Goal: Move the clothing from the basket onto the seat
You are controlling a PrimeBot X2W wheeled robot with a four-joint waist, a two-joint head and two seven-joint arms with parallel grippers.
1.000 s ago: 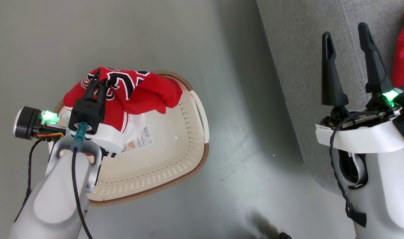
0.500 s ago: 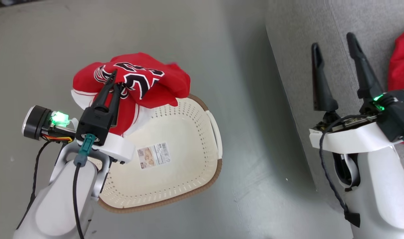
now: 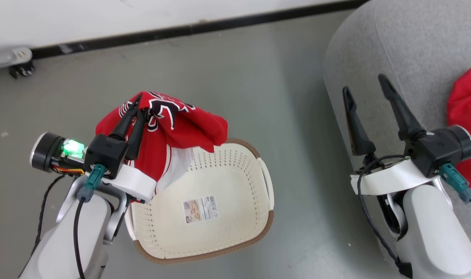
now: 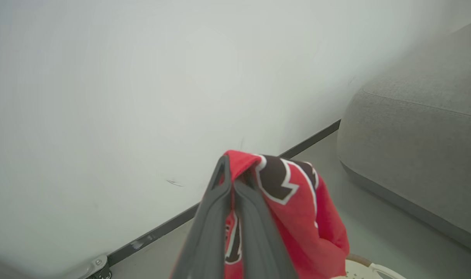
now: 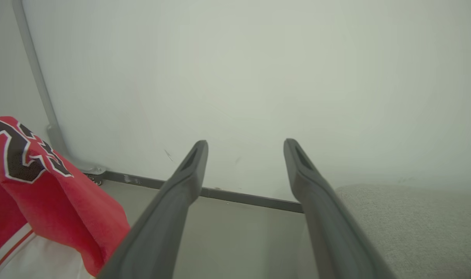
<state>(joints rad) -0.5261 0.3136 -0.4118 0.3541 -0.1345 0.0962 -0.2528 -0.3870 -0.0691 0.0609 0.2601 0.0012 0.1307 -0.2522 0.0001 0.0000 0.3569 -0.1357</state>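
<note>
1. My left gripper is clamped right down, the two fingers pressed together on a fold of the jersey, with its black-and-white numerals bunched at my fingertips.
2. The jersey hangs from that pinch, lifted above the far left corner of the basket. Red cloth drapes to the right and a white-trimmed part trails down towards the rim. Whether that lowest part touches the basket, I cannot tell.
3. The basket sits on the grey floor, and the paper label shows plainly on its bottom.
4. My right gripper is spread wide, nothing between the fingers, poised over the rounded near edge of the seat.
5. The seat is off to my right, well apart from the jersey, with bare floor between it and the basket.
6. The plain red garment lies on the seat, just beside my right wrist.
7. Ahead of both hands, a pale wall meets the floor at a dark baseboard.
</note>
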